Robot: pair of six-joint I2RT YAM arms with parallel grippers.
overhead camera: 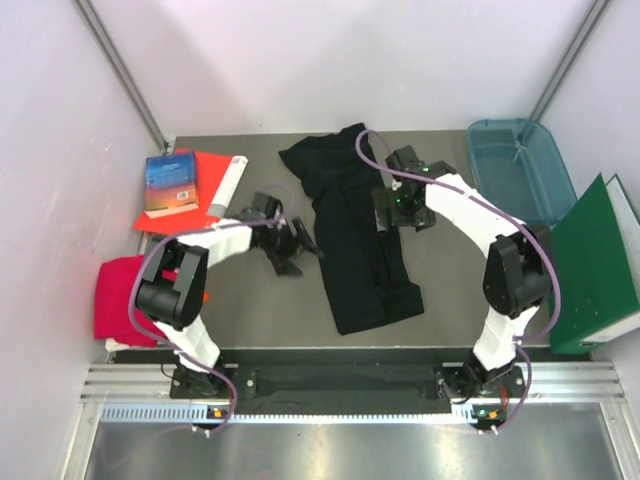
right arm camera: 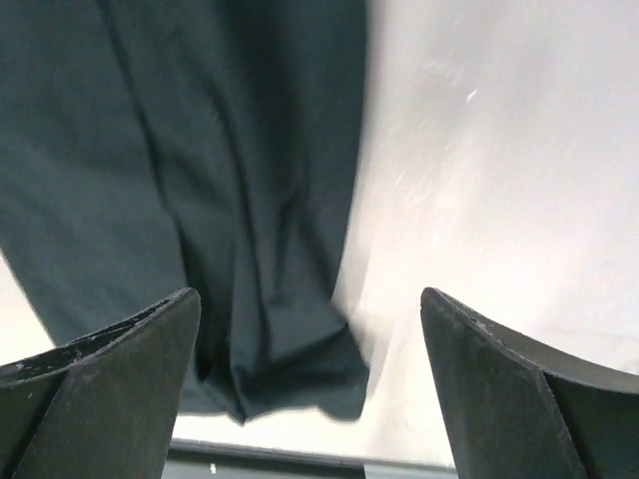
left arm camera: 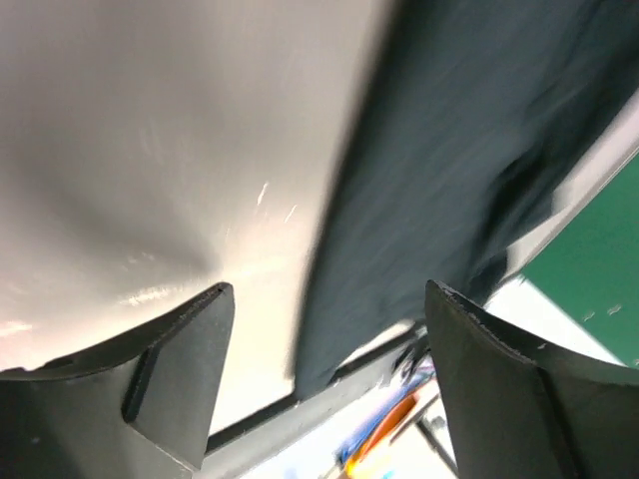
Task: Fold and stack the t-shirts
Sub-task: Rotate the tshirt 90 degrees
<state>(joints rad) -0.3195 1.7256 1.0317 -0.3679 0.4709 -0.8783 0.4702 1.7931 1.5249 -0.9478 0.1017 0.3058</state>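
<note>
The large black t-shirt (overhead camera: 355, 240) lies as a long, rumpled strip down the middle of the table. The crimson-pink t-shirt (overhead camera: 122, 296) is a folded rectangle at the table's left edge. My left gripper (overhead camera: 293, 250) is open and empty, just left of the black shirt. In the left wrist view the gripper (left arm camera: 329, 294) frames bare table and the black shirt's edge (left arm camera: 469, 130). My right gripper (overhead camera: 400, 223) is open and empty over the shirt's right edge. In the right wrist view the gripper (right arm camera: 310, 294) frames the black shirt's hem corner (right arm camera: 240, 220).
A flat red sheet (overhead camera: 210, 195) with a blue book (overhead camera: 169, 184) and a white item (overhead camera: 228, 181) lies at back left. A teal bin (overhead camera: 518, 165) stands at back right. A green binder (overhead camera: 592, 268) leans at the right edge and shows in the left wrist view (left arm camera: 589, 269).
</note>
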